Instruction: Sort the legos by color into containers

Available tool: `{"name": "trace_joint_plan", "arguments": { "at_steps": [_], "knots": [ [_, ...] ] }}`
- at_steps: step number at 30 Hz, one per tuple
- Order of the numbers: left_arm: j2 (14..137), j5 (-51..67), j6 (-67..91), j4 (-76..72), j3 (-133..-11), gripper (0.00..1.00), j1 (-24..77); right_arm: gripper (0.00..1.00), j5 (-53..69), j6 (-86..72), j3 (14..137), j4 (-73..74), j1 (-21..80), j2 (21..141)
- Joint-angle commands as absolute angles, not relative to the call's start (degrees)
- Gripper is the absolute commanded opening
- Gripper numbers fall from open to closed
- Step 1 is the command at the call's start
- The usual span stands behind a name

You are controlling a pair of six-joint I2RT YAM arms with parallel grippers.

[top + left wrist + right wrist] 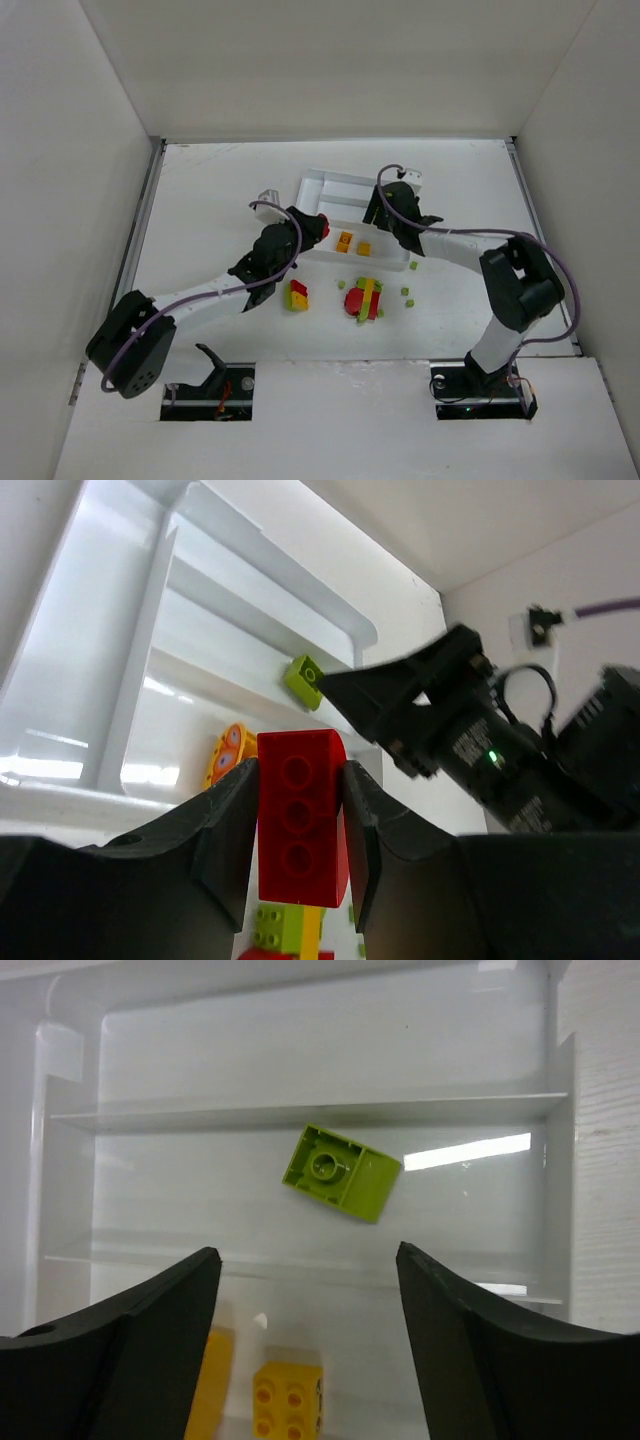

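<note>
Because the left claw (300, 770) is clamped on the sides of a red brick (298, 825) at the left end of the tray (345, 178), the main risk is a drop into the wrong slot. The near slot has yellow bricks (288, 1398) and the middle one a green brick (340, 1172), so letting go over either would mix colours, and I cannot tell which slot lies under the red one. Held tall between the fingers, it could also swivel or catch a divider going down. Further right, the right claw (308, 1255) hangs over the same tray, jaws wide apart and empty. The two arms are near each other, and a sideways move by either could knock them together. The red brick sits between the left fingers, its end poking past the tips. The green brick lies askew in the middle slot, beyond the right claw's fingers and apart from them, with the yellow ones just below. On the tabletop (200, 200) in front of the tray lie a red-and-yellow piece (298, 295), a mixed clump (365, 298) and loose green studs (405, 292).
</note>
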State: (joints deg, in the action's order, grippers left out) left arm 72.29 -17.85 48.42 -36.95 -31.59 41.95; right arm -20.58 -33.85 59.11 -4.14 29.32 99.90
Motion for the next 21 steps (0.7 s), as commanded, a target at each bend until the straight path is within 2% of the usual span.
{"name": "trace_joint_plan", "arguments": {
  "at_steps": [1, 3, 5, 7, 10, 15, 21],
  "knots": [
    [76.80, -18.37, 45.36, -38.94, -38.65, 0.15, 40.13, 0.73, -21.62, -34.45, 55.83, -7.73, 29.31, 92.83],
    [81.10, -18.19, 44.30, -38.32, -42.52, 0.16, 39.07, 0.60, -21.88, -36.38, 51.61, -9.39, 29.31, 88.79],
    [85.93, -18.37, 43.60, -37.18, -46.74, 0.16, 38.37, 0.41, -21.71, -39.01, 46.52, -11.59, 29.57, 83.96],
    [90.16, -18.54, 43.33, -37.18, -50.08, 0.16, 38.19, 0.31, -20.66, -40.69, 42.99, -11.95, 30.53, 79.82],
    [96.13, -18.98, 42.72, -37.70, -55.35, 0.16, 38.19, 0.30, -20.39, -40.78, 38.42, -12.30, 33.26, 74.37],
    [105.62, -19.34, 41.40, -37.71, -65.63, 0.16, 37.40, 0.34, -20.83, -39.20, 31.39, -15.28, 35.90, 67.07],
    [114.42, -21.97, 41.22, -34.63, -75.57, 0.16, 35.99, 0.35, -18.55, -39.46, 29.00, -19.33, 35.99, 67.23]
  ]
}}
